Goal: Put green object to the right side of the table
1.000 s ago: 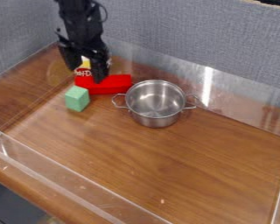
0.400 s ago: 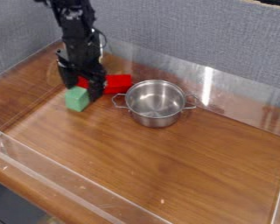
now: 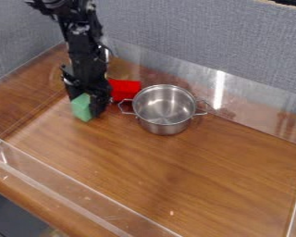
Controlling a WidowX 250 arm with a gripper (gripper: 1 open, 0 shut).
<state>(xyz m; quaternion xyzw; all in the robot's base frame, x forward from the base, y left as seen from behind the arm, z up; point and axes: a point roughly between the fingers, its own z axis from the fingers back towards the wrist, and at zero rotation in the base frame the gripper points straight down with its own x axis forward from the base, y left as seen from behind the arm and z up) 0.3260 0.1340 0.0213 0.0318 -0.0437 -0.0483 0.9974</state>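
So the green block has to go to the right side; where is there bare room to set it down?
Bare wood lies right of the steel pot up to the acrylic wall, and across the near half of the table. The far-left corner is crowded: hand, green block, red block.

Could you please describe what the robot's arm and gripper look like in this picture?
The arm is black all over, built of blocky, jointed segments that come in from the top left. The gripper is black too, with two flat, straight fingers below a boxy body. A thin loop of cable can be made out beside the arm.
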